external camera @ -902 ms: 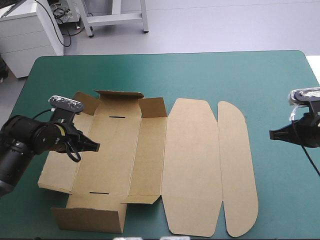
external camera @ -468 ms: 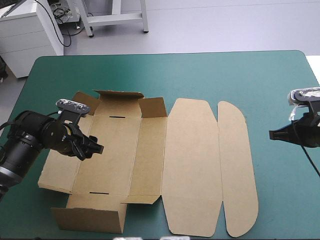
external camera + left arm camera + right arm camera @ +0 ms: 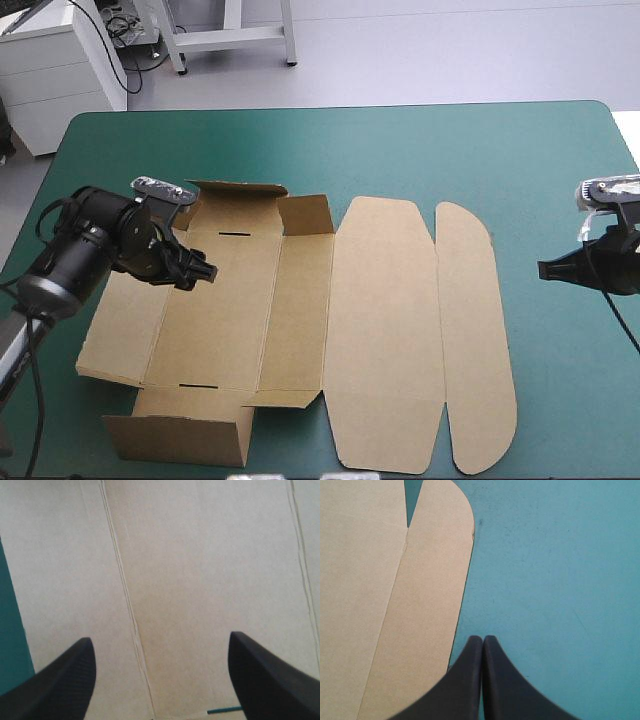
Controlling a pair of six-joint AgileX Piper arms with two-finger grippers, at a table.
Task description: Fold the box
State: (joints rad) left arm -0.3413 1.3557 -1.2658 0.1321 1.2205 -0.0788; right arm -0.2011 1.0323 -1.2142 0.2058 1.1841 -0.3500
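Observation:
The brown box (image 3: 300, 330) lies unfolded on the teal-green cover. Its far flap (image 3: 237, 192) and a near-left wall (image 3: 180, 440) stand raised, and the lid panel (image 3: 385, 330) and rounded end flap (image 3: 475, 330) lie flat to the right. My left gripper (image 3: 203, 272) hovers open over the box's left panels. In the left wrist view its gripper (image 3: 160, 680) has only creased board (image 3: 200, 580) under it, nothing between the fingers. My right gripper (image 3: 545, 268) is shut, just right of the rounded flap. The right wrist view shows its gripper (image 3: 482, 640) over the cover beside that flap (image 3: 420, 605).
A wide band of teal-green cover (image 3: 400, 150) runs between the box and the table's far edge, and another strip (image 3: 570, 400) lies right of the rounded flap. The box's near wall reaches close to the table's front edge.
My left arm has swung toward the table's far edge and a little right, now over the box's left panels nearer the raised far flap. The right arm and the box have not moved.

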